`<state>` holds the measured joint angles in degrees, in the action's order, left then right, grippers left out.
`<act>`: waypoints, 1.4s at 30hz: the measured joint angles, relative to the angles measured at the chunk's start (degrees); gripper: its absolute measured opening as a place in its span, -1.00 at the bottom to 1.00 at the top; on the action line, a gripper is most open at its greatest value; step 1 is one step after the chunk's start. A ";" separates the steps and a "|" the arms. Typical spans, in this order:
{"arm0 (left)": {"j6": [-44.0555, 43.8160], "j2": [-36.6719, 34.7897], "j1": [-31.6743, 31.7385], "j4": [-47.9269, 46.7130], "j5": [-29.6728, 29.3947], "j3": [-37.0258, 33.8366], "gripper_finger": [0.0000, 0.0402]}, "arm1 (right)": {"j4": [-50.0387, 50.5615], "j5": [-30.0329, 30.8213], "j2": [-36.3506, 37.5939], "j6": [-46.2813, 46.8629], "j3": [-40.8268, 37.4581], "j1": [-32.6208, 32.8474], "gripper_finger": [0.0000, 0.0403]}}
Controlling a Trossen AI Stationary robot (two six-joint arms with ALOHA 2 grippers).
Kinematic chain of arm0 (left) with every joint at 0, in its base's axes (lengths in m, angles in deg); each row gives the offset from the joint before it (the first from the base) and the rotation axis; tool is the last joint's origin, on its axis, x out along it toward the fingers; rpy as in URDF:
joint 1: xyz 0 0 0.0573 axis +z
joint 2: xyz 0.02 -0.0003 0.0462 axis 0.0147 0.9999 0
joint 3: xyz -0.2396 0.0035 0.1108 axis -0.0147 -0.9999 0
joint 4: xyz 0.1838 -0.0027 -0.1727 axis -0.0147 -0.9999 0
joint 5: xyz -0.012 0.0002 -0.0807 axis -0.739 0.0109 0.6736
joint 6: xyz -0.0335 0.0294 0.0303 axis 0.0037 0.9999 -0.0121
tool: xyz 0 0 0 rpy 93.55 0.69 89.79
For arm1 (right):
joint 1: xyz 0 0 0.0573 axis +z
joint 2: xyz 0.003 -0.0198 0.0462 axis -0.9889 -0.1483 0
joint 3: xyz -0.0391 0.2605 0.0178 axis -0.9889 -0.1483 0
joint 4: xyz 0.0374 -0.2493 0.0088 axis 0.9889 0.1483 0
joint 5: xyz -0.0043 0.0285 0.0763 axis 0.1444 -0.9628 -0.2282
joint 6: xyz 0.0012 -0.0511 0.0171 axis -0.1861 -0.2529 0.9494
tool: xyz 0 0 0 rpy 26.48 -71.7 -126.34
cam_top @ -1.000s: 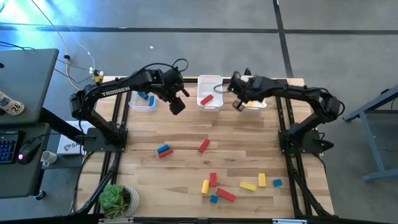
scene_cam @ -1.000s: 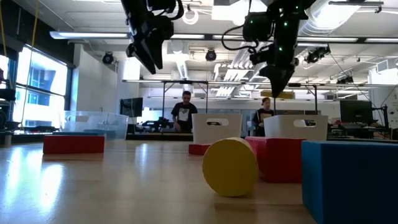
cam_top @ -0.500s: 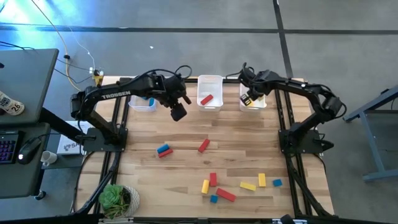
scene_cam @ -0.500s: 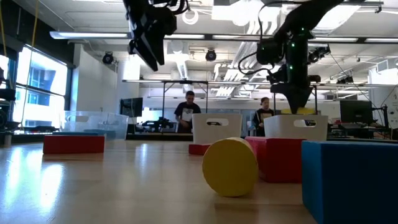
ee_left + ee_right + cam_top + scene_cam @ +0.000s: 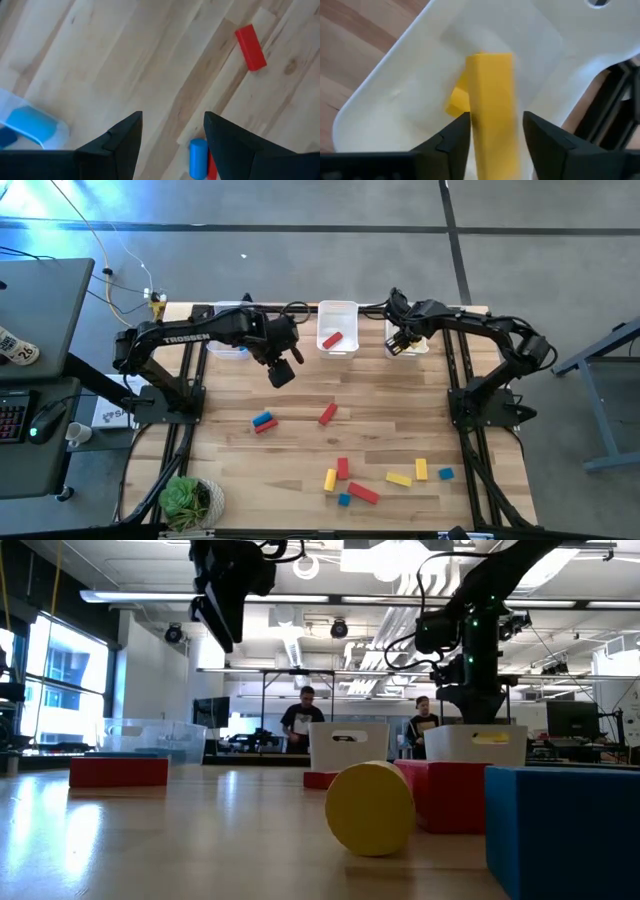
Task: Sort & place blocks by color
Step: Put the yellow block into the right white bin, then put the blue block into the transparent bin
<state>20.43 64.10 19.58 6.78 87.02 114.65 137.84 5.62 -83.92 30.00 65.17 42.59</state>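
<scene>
Yellow bar [image 5: 492, 105] hangs between my right gripper [image 5: 495, 131] fingers, apparently just let go, directly over the right-hand bin [image 5: 407, 342]. My left gripper [image 5: 281, 370], spread and empty, is nearer the red bar [image 5: 327, 414] lying near-right of it.

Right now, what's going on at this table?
Two arms are sorting blocks by colour into three bins at the far edge. The right gripper hangs over the right bin, a yellow bar between its fingers and another yellow block below; whether it has let go is unclear. The left gripper is open and empty over the table, near a red bar. About ten blocks still lie loose.
</scene>
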 joint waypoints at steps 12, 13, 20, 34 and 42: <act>-6.81 0.00 -5.97 -3.94 0.00 -0.92 -0.02 | -0.25 -3.73 0.00 -3.35 3.16 -0.02 0.04; -7.88 0.00 -6.44 -3.76 0.00 -1.69 -0.02 | -0.21 -3.96 0.00 -3.78 3.71 -0.02 0.04; -13.86 0.00 -9.23 -2.14 0.00 -9.57 -0.02 | 0.85 -4.03 0.01 -4.42 7.54 -0.02 0.05; -17.05 0.00 -13.01 5.14 5.37 -21.43 -0.02 | 0.71 -4.07 0.02 -4.61 10.23 -0.02 0.05; -17.03 0.00 -14.82 10.10 7.41 -25.27 -0.02 | 0.67 -4.05 0.02 -4.61 10.23 -0.02 0.05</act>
<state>3.40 64.10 4.76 16.88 94.43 89.37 138.51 1.57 -83.90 25.39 75.40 42.57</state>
